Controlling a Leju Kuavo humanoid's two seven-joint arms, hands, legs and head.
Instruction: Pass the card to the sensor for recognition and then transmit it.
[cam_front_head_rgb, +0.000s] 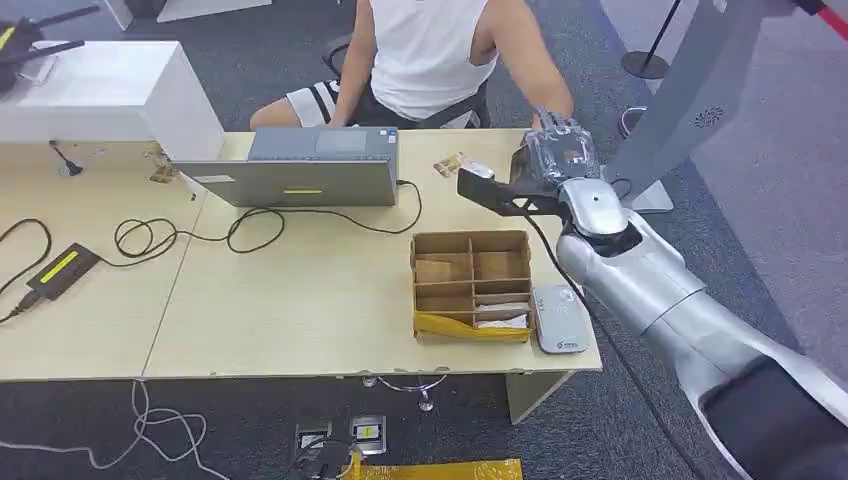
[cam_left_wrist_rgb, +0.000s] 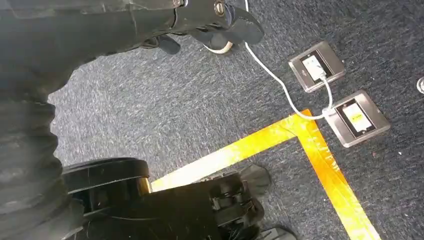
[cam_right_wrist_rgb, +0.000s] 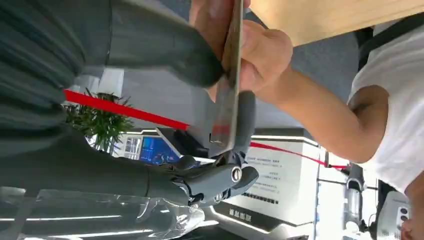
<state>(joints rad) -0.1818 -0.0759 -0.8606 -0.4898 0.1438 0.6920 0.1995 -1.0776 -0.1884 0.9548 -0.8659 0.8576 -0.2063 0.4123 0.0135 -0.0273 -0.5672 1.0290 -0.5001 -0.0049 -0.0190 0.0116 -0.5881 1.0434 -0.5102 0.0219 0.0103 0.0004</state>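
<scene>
Right hand raised past the far right corner of the pale wooden surface, reaching toward the seated person in a white sleeveless top. Right wrist view: the thin flat card, seen edge-on, is pinched between the thick grey thumb and the darker fingers. The person's hand is closed on the same card at its other end, so both hold it at once.

Left hand hangs low over the grey carpet; dark fingers look curled in, but whether they are closed on nothing I cannot tell for sure.

Handling judgement: the card looks light, stiff and smooth-faced, likely slick against hard finger pads. Thin edge gives little to grip; best held by the flat faces, near one short end, leaving the other end free for the receiver. A pinch too light and it slides; twisting could flex it.

The small grey reader pad sits on the near right of the surface, just beside the partitioned cardboard box. Handover appears under way; release looks like the remaining step.
</scene>
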